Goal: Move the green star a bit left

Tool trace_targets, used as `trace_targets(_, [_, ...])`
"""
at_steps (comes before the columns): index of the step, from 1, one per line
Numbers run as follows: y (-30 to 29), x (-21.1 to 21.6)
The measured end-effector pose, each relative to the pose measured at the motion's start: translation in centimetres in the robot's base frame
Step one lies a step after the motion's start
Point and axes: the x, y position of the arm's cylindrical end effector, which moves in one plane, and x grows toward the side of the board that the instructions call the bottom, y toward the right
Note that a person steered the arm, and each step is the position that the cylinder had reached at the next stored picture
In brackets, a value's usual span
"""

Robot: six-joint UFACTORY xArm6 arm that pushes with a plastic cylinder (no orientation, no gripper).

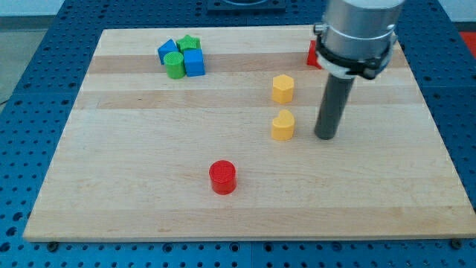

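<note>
Near the view's top left of the table (149, 149), the green star (189, 43) sits clustered with two blue blocks and a green cylinder (175, 66). My tip (325, 137), a plain rod with nothing to open or close, rests well apart, just right of a yellow block (282, 125).

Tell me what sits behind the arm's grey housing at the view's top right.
A red block shows there, at the housing's left edge on the wooden board. Only a sliver is visible, so its shape is hidden. My tip rests right of the lower yellow block.
</note>
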Motion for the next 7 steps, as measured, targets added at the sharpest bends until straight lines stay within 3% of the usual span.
trace_targets(1, [-6.8, -0.2])
trace_targets(2, [-5.0, -0.2])
trace_targets(3, [1.2, 3.5])
trace_targets(4, [0.0, 8.4])
trace_targets(5, [-2.3, 9.0])
trace_targets(6, [-0.2, -2.0])
trace_targets(7, [9.8, -9.2])
